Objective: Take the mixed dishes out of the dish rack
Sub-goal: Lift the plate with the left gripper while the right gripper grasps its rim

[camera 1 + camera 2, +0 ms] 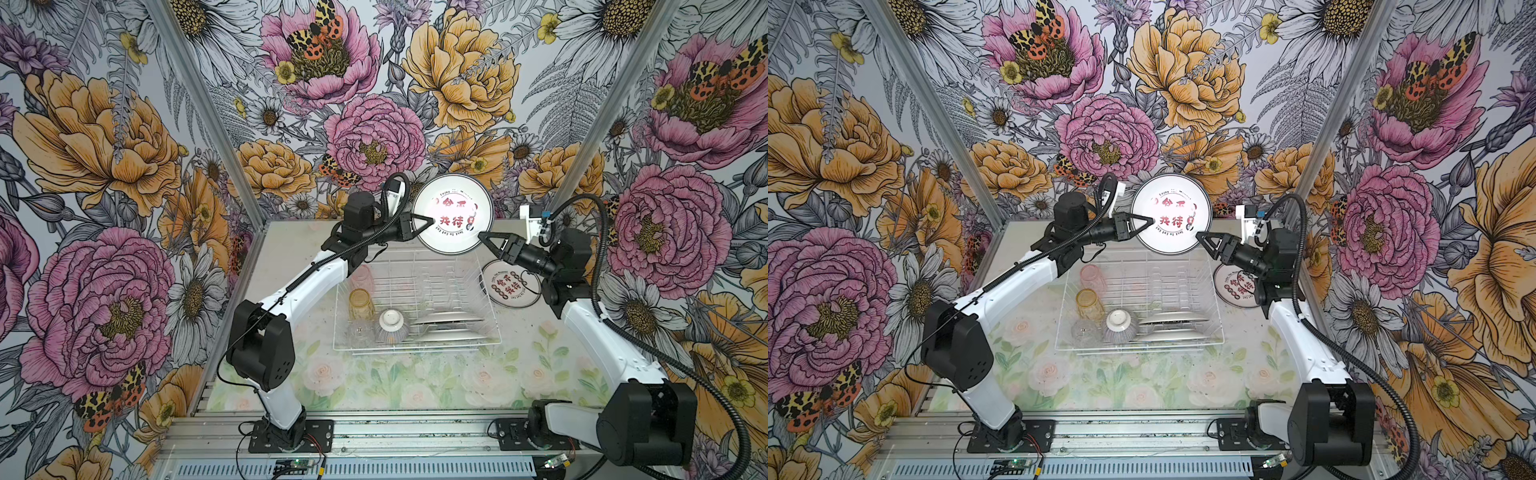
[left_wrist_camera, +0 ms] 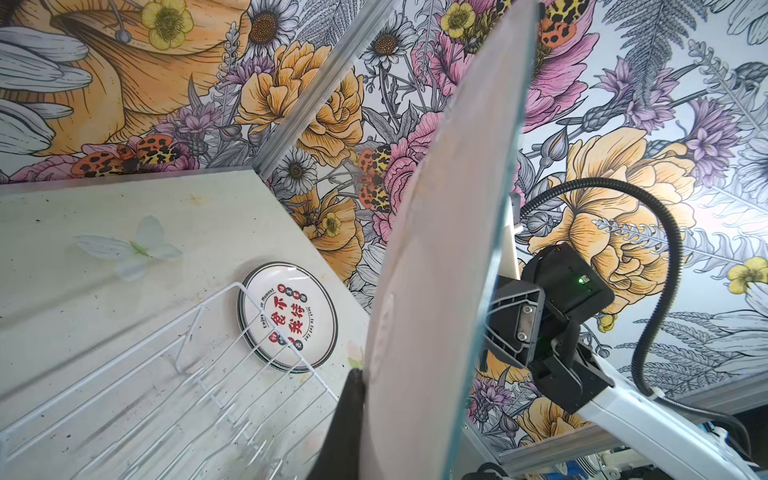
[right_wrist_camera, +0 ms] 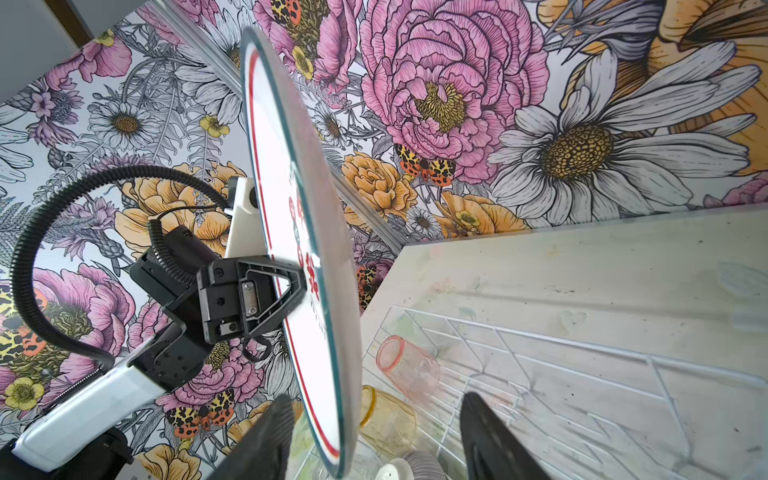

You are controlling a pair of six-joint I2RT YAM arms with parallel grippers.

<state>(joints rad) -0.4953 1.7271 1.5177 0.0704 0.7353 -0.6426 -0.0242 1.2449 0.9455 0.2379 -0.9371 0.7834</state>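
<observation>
A white dark-rimmed plate (image 1: 453, 210) (image 1: 1169, 208) with red characters hangs upright above the far edge of the dish rack (image 1: 415, 345) (image 1: 1138, 348). My left gripper (image 1: 432, 219) (image 1: 1152, 220) is shut on its left rim; the left wrist view shows the plate's back (image 2: 436, 249). My right gripper (image 1: 482, 237) (image 3: 376, 399) stands open, its jaws on either side of the plate's lower right rim (image 3: 303, 208) without touching it. Inside the rack are a pink tumbler (image 1: 362, 279), an amber tumbler (image 1: 360, 303), a clear tumbler (image 1: 360, 332), an upturned ribbed bowl (image 1: 391, 326) and two plates (image 1: 451, 322).
Another printed plate (image 1: 509, 286) (image 2: 286, 316) lies flat on the table just right of the rack, partly under my right arm. The flowered walls close in behind and at both sides. The flower-print table mat (image 1: 415, 386) lies in front of the rack.
</observation>
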